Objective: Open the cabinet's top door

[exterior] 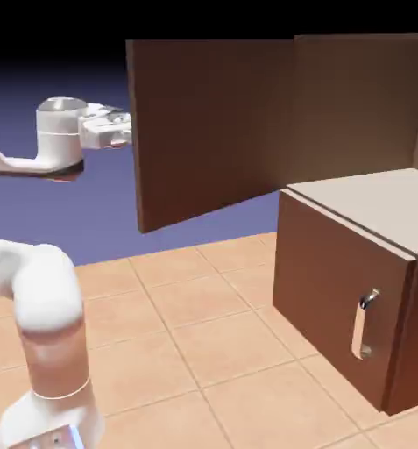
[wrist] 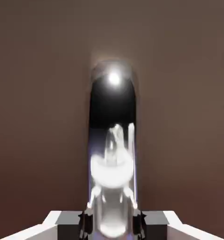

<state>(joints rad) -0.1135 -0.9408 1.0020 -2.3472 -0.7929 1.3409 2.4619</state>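
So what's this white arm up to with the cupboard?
The robot arm has its claw closed on the shiny handle of the cupboard's upper door. That door stands wide open, showing a pale shelf inside. The lower door, with its own handle, is shut.

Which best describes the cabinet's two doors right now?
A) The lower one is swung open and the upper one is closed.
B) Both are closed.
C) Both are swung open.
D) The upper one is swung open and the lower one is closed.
D: the top door stands swung out, baring the pale shelf inside, while the lower door sits flush across its opening.
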